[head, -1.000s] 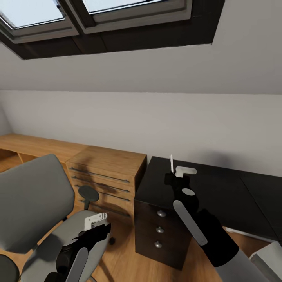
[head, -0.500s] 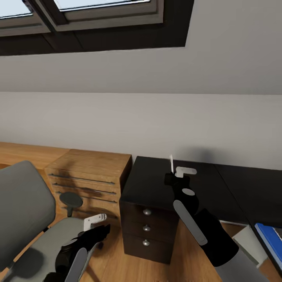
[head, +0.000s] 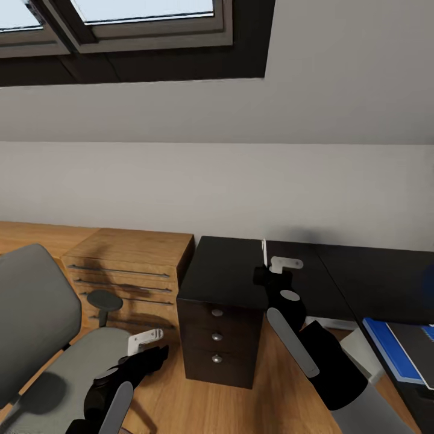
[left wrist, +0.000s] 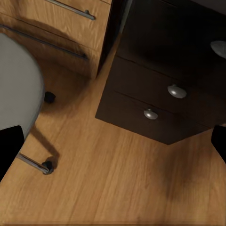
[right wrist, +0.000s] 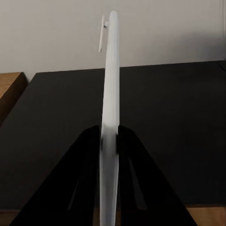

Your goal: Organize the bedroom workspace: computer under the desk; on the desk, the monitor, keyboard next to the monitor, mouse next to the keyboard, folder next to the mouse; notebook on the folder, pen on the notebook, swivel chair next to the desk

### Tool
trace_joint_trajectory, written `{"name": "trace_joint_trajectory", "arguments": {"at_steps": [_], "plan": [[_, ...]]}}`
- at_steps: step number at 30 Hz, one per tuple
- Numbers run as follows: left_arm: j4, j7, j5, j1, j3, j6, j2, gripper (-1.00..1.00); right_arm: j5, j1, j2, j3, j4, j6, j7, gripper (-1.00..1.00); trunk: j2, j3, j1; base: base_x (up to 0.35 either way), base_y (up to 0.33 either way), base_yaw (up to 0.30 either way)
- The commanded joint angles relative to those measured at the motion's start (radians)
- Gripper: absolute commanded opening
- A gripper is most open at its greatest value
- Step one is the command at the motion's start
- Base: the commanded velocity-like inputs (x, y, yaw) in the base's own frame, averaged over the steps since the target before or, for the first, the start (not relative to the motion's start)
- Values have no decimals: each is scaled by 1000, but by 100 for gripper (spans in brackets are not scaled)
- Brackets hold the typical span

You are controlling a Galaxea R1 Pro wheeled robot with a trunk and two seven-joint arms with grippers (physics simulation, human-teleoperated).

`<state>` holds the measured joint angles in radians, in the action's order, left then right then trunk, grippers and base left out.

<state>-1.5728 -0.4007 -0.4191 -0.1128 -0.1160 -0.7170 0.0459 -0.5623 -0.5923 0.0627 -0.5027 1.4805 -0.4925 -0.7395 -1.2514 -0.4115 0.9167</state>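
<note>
The right pincer [right wrist: 109, 141] grips the pen [right wrist: 109, 113] upright above the counter [head: 241, 271]. The folder [head: 386, 349] lies at four o'clock, perhaps under the notebook [head: 416, 355]. The left pincer [head: 144, 346] hangs wide over the chair [head: 36, 313].

— How many drawers in the glossy black desk [head: 241, 274]?

— I count three round silver knobs [head: 216, 336] on its black drawer unit [head: 218, 337]. Left of the desk stands one light wooden cabinet [head: 129, 265] and one grey swivel chair [head: 36, 319].

— And loose items?

— One thin white pen [right wrist: 109, 122] above the desk, one bright blue folder [head: 389, 352] at its right end, one dark grey notebook [head: 416, 349] on that.
</note>
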Motion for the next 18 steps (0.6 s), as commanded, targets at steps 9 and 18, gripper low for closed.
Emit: {"name": "trace_joint_trajectory", "arguments": {"at_steps": [9,18], "plan": [[-1,-9,-12,-1,-1,-2,0,100,-6,-1,2,-2,3,-2,-9,-100,-1,0,0,-5,0,-52],[-1,-9,-11,-1,-1,-2,0,100,-7,-1,6,4,1,-2,-9,-100,-1,4,0,0,0,-238]]}}
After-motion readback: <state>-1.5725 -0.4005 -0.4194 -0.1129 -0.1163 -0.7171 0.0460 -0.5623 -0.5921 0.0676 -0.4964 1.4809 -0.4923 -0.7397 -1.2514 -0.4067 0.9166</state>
